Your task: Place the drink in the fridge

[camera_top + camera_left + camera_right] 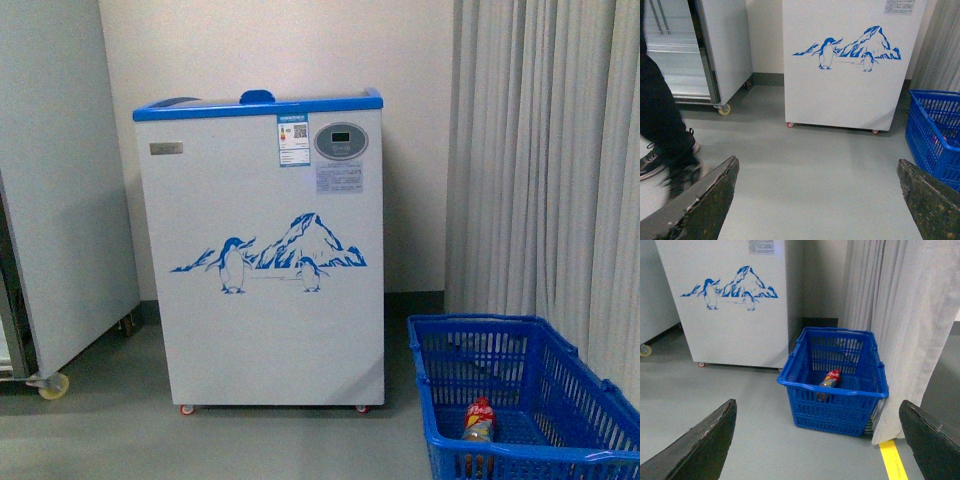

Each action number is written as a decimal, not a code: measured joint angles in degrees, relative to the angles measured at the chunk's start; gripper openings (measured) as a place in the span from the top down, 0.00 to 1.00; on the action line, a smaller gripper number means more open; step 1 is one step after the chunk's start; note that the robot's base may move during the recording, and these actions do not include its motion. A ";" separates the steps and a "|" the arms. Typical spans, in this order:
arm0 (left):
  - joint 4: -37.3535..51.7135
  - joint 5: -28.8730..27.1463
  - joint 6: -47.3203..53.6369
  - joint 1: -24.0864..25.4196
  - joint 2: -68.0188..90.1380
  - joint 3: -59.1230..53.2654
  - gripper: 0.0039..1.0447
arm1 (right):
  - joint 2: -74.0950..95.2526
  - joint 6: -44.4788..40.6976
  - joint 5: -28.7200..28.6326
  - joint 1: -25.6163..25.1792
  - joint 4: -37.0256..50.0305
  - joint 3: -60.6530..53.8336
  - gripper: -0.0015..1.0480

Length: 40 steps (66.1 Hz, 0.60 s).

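Note:
The drink (479, 419), a small bottle with a red cap and red label, lies in a blue basket (470, 335) on the floor at the lower right. It also shows in the right wrist view (831, 378). The fridge (262, 250), a white chest freezer with a blue rim and a penguin decal, stands ahead with its lid shut. It also shows in both wrist views (840, 85) (730, 330). My left gripper (817, 172) is open and empty above the floor. My right gripper (817, 412) is open and empty, short of the basket (832, 412).
A pale tall cabinet (55, 180) on castors stands at the left. A person's leg and shoe (665, 145) are on the floor near it. Pale curtains (545, 150) hang at the right behind the basket. A yellow floor line (892, 460) runs by the curtain.

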 joint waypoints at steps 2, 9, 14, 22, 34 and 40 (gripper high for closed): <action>0.00 0.00 0.00 0.00 0.00 0.00 0.08 | 0.00 0.00 0.00 0.00 0.00 0.00 0.07; 0.00 0.00 0.00 0.00 0.00 0.00 0.08 | 0.00 0.00 0.00 0.00 0.00 0.00 0.07; 0.00 0.00 0.00 0.00 0.00 0.00 0.08 | 0.00 0.00 0.00 0.00 0.00 0.00 0.07; 0.00 0.00 0.00 0.00 0.00 0.00 0.08 | 0.00 0.00 0.00 0.00 0.00 0.00 0.07; 0.00 0.00 0.00 0.00 0.00 0.00 0.08 | 0.00 0.00 0.00 0.00 0.00 0.00 0.07; 0.00 0.00 0.00 0.00 -0.02 0.00 0.08 | 0.00 0.00 0.00 0.00 0.00 0.00 0.07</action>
